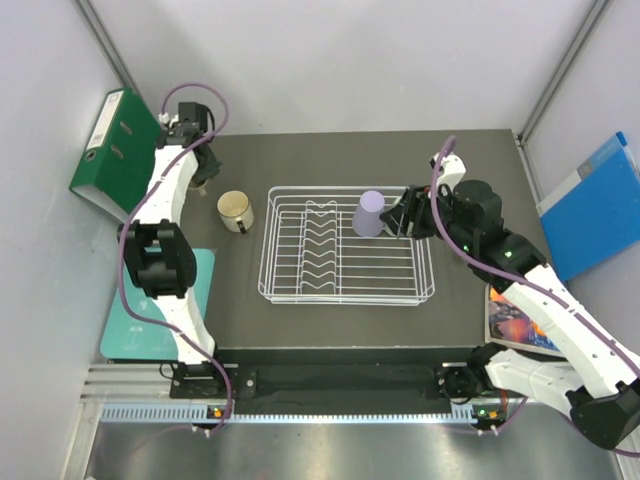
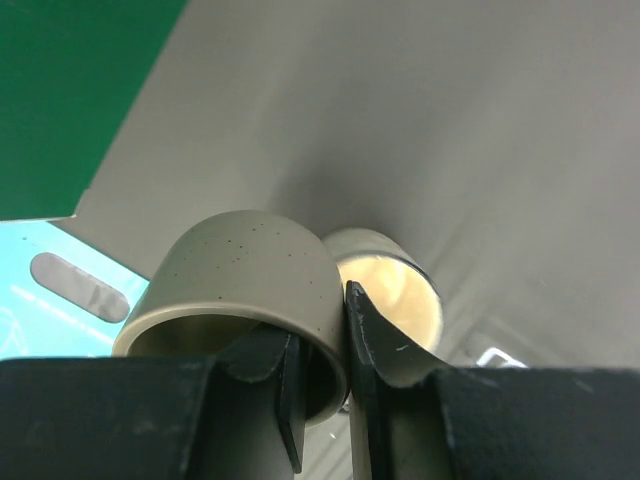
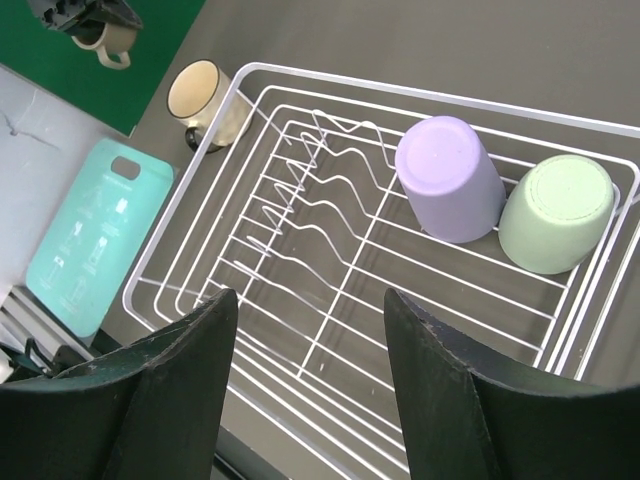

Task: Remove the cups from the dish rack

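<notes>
One dark bench (image 1: 330,160) carries one white dish rack (image 1: 330,270) at its centre. Four cups show in all. Two lie mouth-down in the rack's 1 o'clock corner: a lavender tumbler (image 1: 368,213) and, touching it at 3 o'clock, a mint-green cup (image 3: 556,212). Only the right wrist view shows the mint-green cup; from overhead the right arm hides it. A cream mug (image 1: 236,210) stands on the bench just outside the rack at 10 o'clock. The small olive-tan mug (image 2: 245,285) is clear only in the left wrist view. There the left tool (image 2: 322,350) is clamped on its wall, one finger inside the rim and one outside. The right tool (image 3: 305,310) hangs over the rack, fingers wide apart and holding nothing.
</notes>
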### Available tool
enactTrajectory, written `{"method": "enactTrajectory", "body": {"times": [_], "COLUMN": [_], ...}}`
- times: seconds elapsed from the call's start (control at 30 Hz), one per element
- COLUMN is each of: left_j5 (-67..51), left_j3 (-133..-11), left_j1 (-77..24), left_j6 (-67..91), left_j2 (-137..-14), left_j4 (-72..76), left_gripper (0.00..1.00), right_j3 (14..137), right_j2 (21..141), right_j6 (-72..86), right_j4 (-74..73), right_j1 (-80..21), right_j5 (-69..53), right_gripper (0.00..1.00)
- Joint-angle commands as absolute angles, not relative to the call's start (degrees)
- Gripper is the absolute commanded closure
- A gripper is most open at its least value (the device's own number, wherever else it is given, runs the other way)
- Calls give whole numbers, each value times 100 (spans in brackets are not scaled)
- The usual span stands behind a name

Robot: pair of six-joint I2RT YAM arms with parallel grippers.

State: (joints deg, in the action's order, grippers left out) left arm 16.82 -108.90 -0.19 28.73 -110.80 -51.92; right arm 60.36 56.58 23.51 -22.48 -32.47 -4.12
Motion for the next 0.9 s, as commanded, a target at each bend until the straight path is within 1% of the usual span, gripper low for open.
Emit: {"method": "enactTrajectory", "body": {"times": [0.0, 0.2, 0.43, 0.73, 0.83, 0.87], "left_j5": [1530, 1240, 835, 729, 721, 721], "left_j3": [-10776, -10679, -10530, -10134, -10160, -10178], "left_j1": [403, 606, 624, 624, 624, 624], "left_j6": [2883, 2909, 2971, 3041, 3058, 3067], "left_j2": [-11364, -11891, -12462, -12525, -12437, -12410], "left_j4": [-4984, -4922, -4948, -4816, -4816, -4799], "left_gripper": [100, 100, 100, 100, 89, 79], "right_j3": [6038, 6100, 6117, 6082, 6064, 6056], "right_j2": [5721, 5827, 5845, 5871, 5915, 5932], "right_j6": [2171, 2109, 2100, 2188, 2232, 2241], "right_j4": [-2171, -2171, -2276, -2233, -2171, -2153], "right_j1": [-3252, -3252, -3234, -3243, -3243, -3252], "right_j5": [-351, -317, -159, -132, -167, -176], "right_gripper": [40, 40, 40, 40, 40, 40]}}
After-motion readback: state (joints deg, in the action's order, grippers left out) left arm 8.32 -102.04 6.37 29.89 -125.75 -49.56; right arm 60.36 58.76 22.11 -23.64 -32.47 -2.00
